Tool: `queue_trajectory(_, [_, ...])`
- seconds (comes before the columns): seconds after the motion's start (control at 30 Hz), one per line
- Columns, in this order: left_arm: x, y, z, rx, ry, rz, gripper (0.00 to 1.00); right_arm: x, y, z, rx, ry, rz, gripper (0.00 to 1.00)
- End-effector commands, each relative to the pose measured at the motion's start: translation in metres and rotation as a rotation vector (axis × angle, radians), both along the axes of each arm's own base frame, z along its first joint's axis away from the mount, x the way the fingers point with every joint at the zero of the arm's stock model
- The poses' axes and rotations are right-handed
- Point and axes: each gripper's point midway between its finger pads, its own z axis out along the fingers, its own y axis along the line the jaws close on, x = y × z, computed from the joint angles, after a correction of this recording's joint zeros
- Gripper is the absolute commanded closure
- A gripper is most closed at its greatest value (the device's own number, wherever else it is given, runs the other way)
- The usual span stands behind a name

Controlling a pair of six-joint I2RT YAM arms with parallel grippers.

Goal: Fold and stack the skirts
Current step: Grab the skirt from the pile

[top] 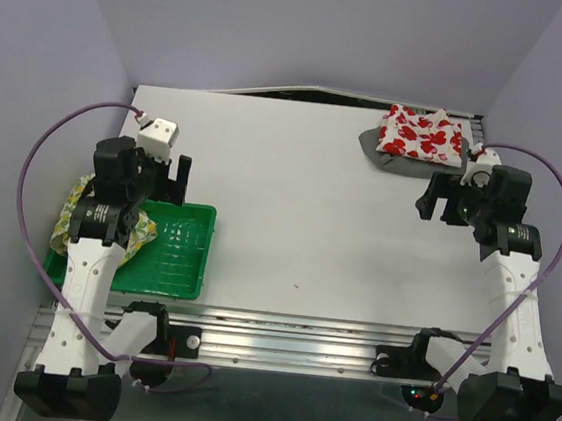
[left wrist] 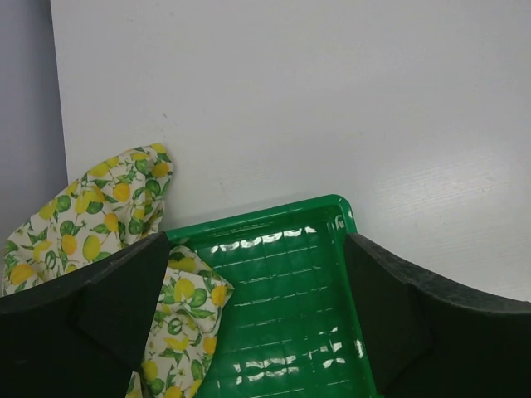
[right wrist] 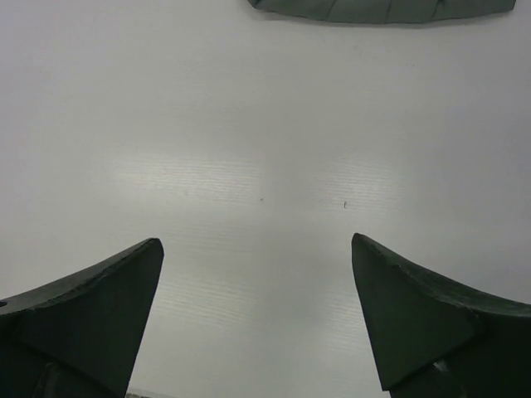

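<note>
The lemon-print skirt (top: 72,211) lies bunched at the left, half in the green tray and half over its left rim; it also shows in the left wrist view (left wrist: 104,203). The red-print skirt (top: 425,135) lies folded on the grey skirt (top: 385,155) at the back right. The grey skirt's edge shows at the top of the right wrist view (right wrist: 382,8). My left gripper (top: 162,178) (left wrist: 257,286) is open and empty over the tray's far end. My right gripper (top: 440,205) (right wrist: 257,278) is open and empty over bare table, just in front of the stack.
The green plastic tray (top: 206,255) (left wrist: 265,212) stands at the front left by the table's edge. Purple walls close in the left, back and right sides. A purple cable loops from each arm.
</note>
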Motion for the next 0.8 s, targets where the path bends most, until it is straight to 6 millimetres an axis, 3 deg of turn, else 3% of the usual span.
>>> queue_trajectory(0.0, [0.004, 0.008, 0.029, 0.076, -0.041, -0.009, 0.01, -0.002, -0.002, -0.001, -0.018, 0.049, 0.012, 0.00])
queue_trajectory(0.03, [0.001, 0.012, 0.024, 0.095, 0.004, 0.006, 0.01, -0.002, -0.002, -0.001, -0.017, 0.051, 0.011, 0.00])
queue_trajectory(0.27, [0.007, 0.051, 0.043, 0.236, 0.096, 0.105, 0.01, -0.003, 0.007, 0.004, 0.009, 0.054, 0.062, 0.00])
queue_trajectory(0.37, [0.006, 0.083, 0.040, 0.312, 0.155, 0.185, 0.02, -0.004, 0.011, 0.003, 0.020, 0.073, 0.084, 0.00])
queue_trajectory(0.4, [0.006, 0.103, 0.035, 0.333, 0.190, 0.219, 0.02, -0.005, 0.013, 0.002, 0.027, 0.078, 0.093, 0.00])
queue_trajectory(0.57, [-0.001, 0.152, 0.000, 0.375, 0.348, 0.301, 0.02, -0.007, 0.018, -0.001, 0.049, 0.087, 0.118, 0.00])
queue_trajectory(0.77, [-0.013, 0.188, -0.037, 0.435, 0.453, 0.376, 0.02, -0.007, 0.022, -0.002, 0.062, 0.093, 0.142, 0.00])
